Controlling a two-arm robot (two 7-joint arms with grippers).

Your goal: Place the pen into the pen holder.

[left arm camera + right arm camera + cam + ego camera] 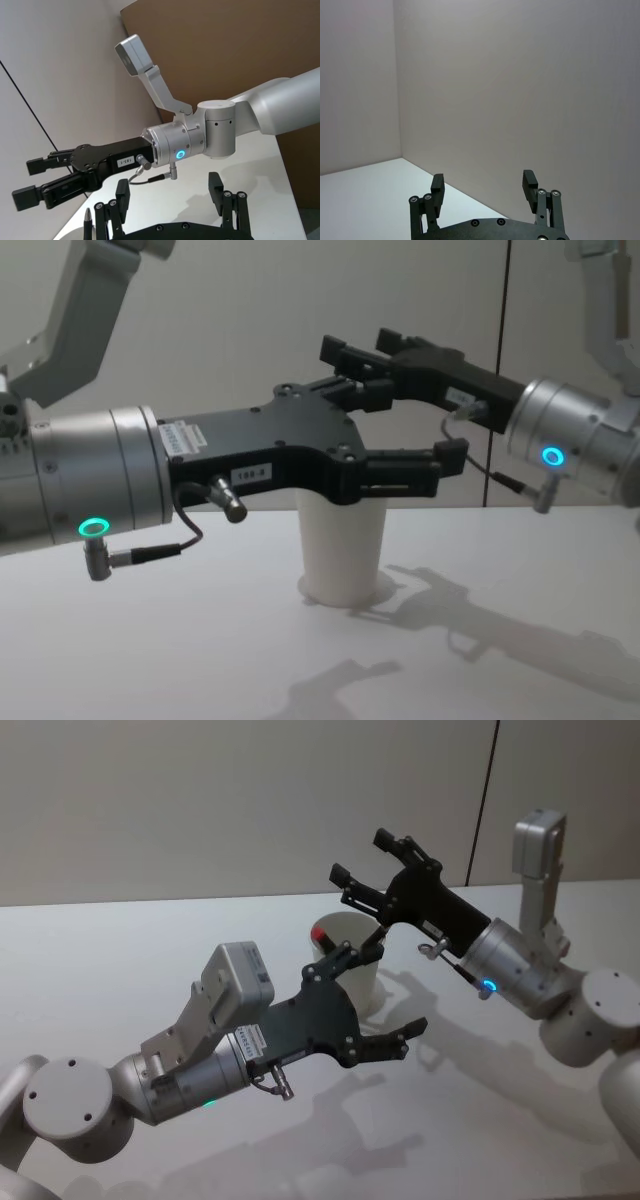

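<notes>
My left pincer (392,1000) hangs nearest me, above the white surface (120,970), spread wide and holding nothing, just in front of the pen holder (352,960). The pen holder stands upright near the middle of the surface, with a red-tipped pen (321,937) leaning inside against its rim. Beyond and above it, my right pincer (362,858) hovers, also wide apart and empty.

one white pen holder (352,970), two pens (321,935) inside, two grippers, left (392,1000), right (360,856)
</notes>
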